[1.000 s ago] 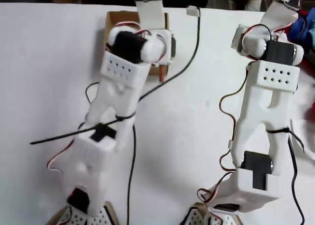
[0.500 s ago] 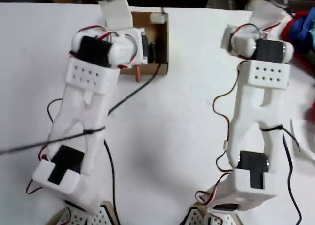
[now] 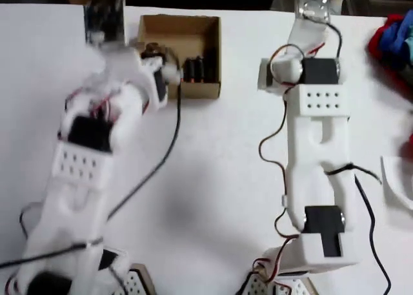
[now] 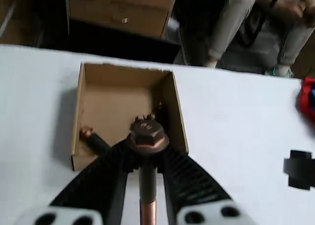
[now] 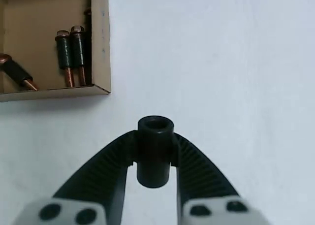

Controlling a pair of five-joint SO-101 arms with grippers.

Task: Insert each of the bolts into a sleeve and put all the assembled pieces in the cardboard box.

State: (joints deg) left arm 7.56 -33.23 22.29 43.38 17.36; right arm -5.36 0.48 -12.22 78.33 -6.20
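Bolt [image 4: 147, 134] pinched in left gripper [image 4: 146, 155], sleeve [image 5: 155, 162] pinched in right gripper [image 5: 155, 144]

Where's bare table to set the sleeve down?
Widest: the table between the left arm and right arm, on the base side of the cardboard box. Crowded: the inside of the box, where assembled pieces lie.

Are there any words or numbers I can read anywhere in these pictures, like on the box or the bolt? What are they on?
No words or numbers can be read here.
Copper-coloured hex bolt in the left gripper: faint marks on its head, too blurred to read.
Brown cardboard box: plain, no writing.
Black round sleeve in the right gripper: no writing.
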